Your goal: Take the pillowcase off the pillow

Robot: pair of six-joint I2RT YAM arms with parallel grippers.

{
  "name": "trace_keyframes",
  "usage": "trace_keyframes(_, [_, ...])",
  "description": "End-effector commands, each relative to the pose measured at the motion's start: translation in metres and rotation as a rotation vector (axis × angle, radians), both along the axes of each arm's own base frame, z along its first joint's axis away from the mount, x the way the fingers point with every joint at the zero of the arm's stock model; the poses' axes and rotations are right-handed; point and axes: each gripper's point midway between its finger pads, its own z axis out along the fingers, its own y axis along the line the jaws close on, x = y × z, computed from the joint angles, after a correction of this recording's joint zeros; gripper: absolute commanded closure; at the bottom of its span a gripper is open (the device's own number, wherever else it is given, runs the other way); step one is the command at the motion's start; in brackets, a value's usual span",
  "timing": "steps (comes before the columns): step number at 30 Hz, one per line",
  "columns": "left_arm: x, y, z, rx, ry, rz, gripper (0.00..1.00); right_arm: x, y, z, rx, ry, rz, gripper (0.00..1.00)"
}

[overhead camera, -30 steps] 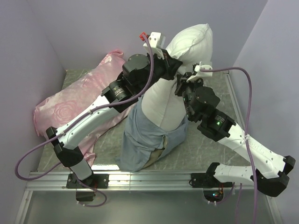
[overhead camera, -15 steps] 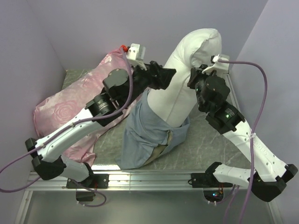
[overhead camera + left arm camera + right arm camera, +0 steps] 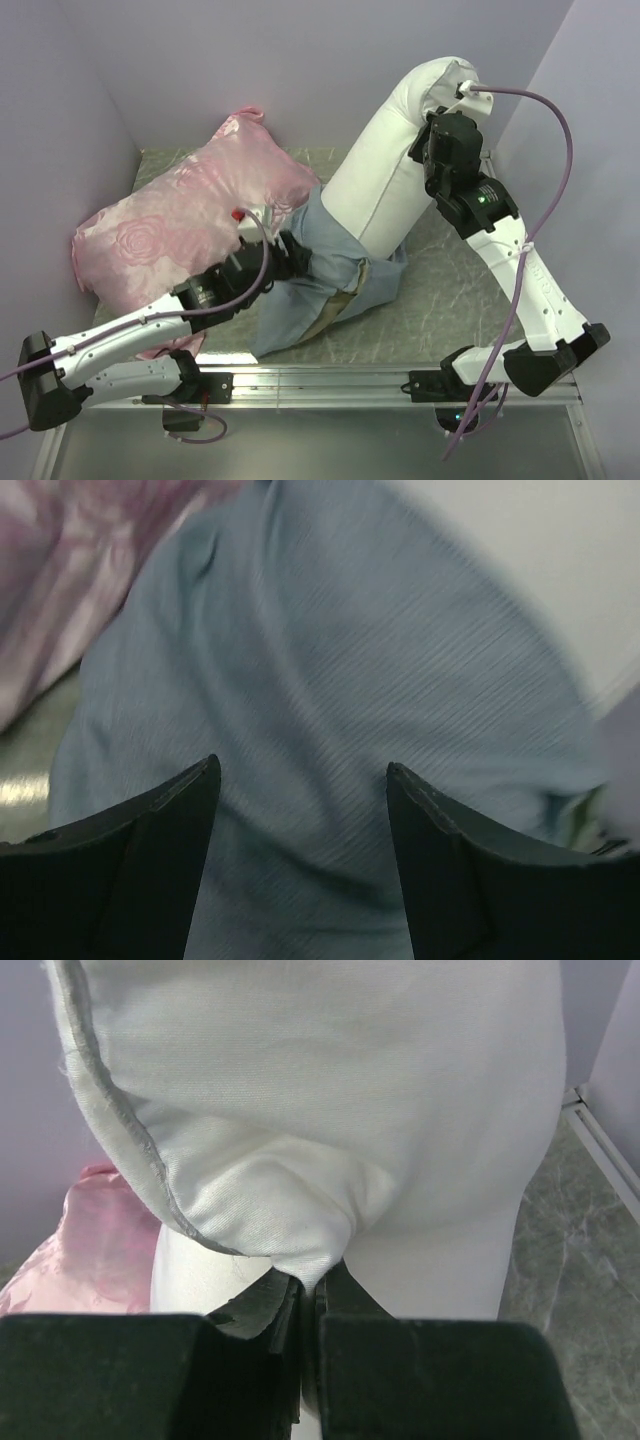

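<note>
Pinches fold of white pillow (image 3: 385,190) in right tool (image 3: 308,1295), upper end raised off table (image 3: 450,290). Points left tool (image 3: 300,770), jaws apart, at blue-grey pillowcase (image 3: 330,290) round pillow's lower end.

Bare grey table (image 3: 455,300) lies open right of the bunched pillowcase (image 3: 330,285), under the right arm (image 3: 510,260). The pink pillow (image 3: 180,220) fills the left half up to the left wall (image 3: 60,120). The white pillow (image 3: 385,180) leans from centre into the back right corner, closing that side
</note>
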Motion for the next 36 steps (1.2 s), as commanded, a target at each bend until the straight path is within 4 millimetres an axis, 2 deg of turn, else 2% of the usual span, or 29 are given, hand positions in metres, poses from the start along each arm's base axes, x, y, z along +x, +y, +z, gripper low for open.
trace_keyframes(1, [-0.021,-0.003,-0.02,-0.092,0.03,-0.052,0.28,-0.002,0.004,0.023,0.059,-0.036,0.026,1.0])
trace_keyframes(2, [-0.031,-0.01,-0.002,-0.172,-0.019,-0.123,0.27,0.0,0.003,0.021,0.054,-0.029,0.023,1.0])
trace_keyframes(3, [-0.038,-0.01,-0.019,-0.14,-0.011,-0.158,0.27,0.001,0.002,0.019,0.05,-0.021,0.018,1.0])
trace_keyframes(4, [-0.04,-0.012,-0.013,-0.165,-0.025,-0.173,0.27,0.002,0.001,0.022,0.051,-0.023,0.018,1.0])
trace_keyframes(7, [-0.045,-0.017,-0.019,-0.159,0.001,-0.199,0.27,0.006,0.0,0.019,0.047,-0.008,0.016,1.0])
trace_keyframes(8, [-0.046,-0.018,-0.03,-0.147,0.023,-0.204,0.27,0.008,-0.001,0.017,0.044,0.002,0.014,1.0])
trace_keyframes(12, [-0.055,-0.026,-0.038,-0.205,0.065,-0.24,0.33,0.012,-0.004,0.017,0.034,0.014,0.007,1.0])
trace_keyframes(13, [-0.056,-0.026,-0.041,-0.207,0.074,-0.239,0.44,0.012,-0.007,0.022,0.039,0.005,-0.001,1.0])
trace_keyframes(15, [-0.054,-0.023,-0.052,-0.189,0.105,-0.211,0.58,0.017,-0.011,0.019,0.038,0.022,-0.004,1.0])
trace_keyframes(16, [-0.054,-0.022,-0.058,-0.181,0.126,-0.2,0.74,0.018,-0.013,0.025,0.05,0.013,-0.009,1.0])
trace_keyframes(19, [-0.055,-0.014,-0.076,-0.145,0.176,-0.161,0.96,0.02,-0.021,0.033,0.071,0.005,-0.016,1.0])
trace_keyframes(20, [-0.055,-0.011,-0.074,-0.148,0.18,-0.145,1.0,0.022,-0.023,0.032,0.073,0.01,-0.021,1.0])
trace_keyframes(22, [-0.053,0.002,-0.08,-0.115,0.2,-0.087,1.0,0.025,-0.029,0.039,0.087,0.0,-0.033,1.0])
trace_keyframes(26, [-0.051,0.018,-0.065,-0.12,0.184,-0.032,0.99,0.025,-0.042,0.049,0.11,-0.008,-0.052,1.0])
trace_keyframes(28, [-0.051,0.021,-0.065,-0.111,0.19,-0.019,1.0,0.024,-0.047,0.056,0.124,-0.022,-0.059,1.0])
trace_keyframes(32, [-0.052,0.03,-0.072,-0.103,0.212,0.018,0.99,0.023,-0.06,0.059,0.138,-0.021,-0.081,1.0])
trace_keyframes(35, [-0.055,0.031,-0.064,-0.149,0.201,0.007,0.99,0.022,-0.065,0.059,0.156,-0.02,-0.081,1.0])
trace_keyframes(36, [-0.057,0.023,-0.054,-0.17,0.18,-0.042,0.99,0.022,-0.064,0.058,0.158,-0.02,-0.078,1.0])
